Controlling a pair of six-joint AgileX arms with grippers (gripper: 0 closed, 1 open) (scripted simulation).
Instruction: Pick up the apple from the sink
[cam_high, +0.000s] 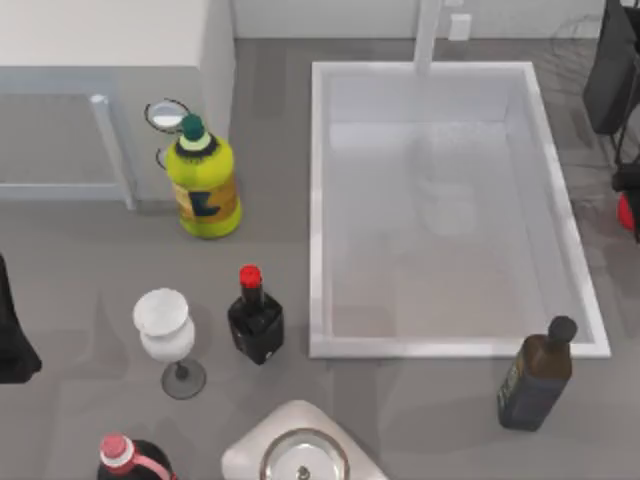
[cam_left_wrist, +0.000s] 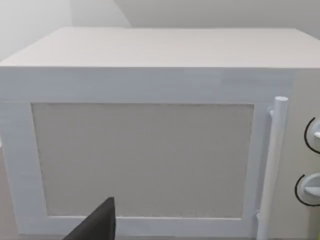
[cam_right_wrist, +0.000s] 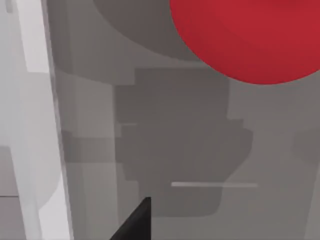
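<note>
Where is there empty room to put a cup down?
The sink floor is bare. There's open table between the yellow bottle and the sink's left rim, and in front of the sink's near rim, left of the dark bottle. The near-left corner, around the wine glass and soy bottle, is crowded.

White sink w/ pale grey floor on a grey worktop; bright red apple at the top view's right edge. Yellow-green bottle w/ dark green cap & dark label; black bottle w/ red cap. White microwave, white-bowled glass, dark brown bottle w/ black cap.
</note>
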